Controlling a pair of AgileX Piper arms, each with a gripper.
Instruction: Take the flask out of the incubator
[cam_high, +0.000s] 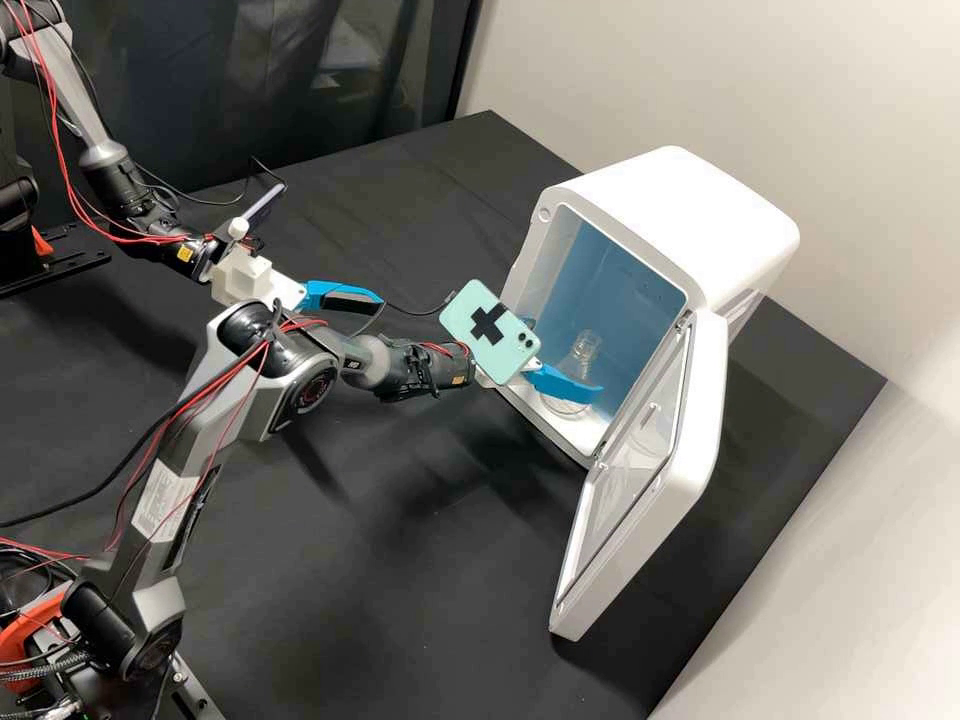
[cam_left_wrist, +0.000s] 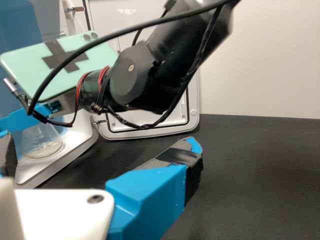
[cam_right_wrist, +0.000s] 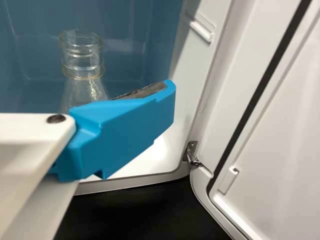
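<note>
**Glass flask not yet out of the open incubator**

Black counter carries everything. Nearest, the right arm spans from the near edge to the incubator's mouth, with a mint-green phone marked by a black cross fixed at its wrist. Its jaws sit inside the chamber, just short of the flask's neck. Whether they are apart or closed cannot be told. Beside them the white door hangs wide open on its hinge. Just beyond, the flask stands upright on the white floor of the blue-lined chamber, close to the front. Farthest back, the left arm is held over the counter behind the right arm's elbow, well apart from the incubator. Its jaws cannot be judged either.

The step in hand looks like the grasp, since the flask has not left the chamber. The next move likely calls for a firm hold on the smooth glass, a slight lift, then a straight pull back clear of the frame and door.

Counted: two arms, one flask, one incubator, one door, two phones.
</note>
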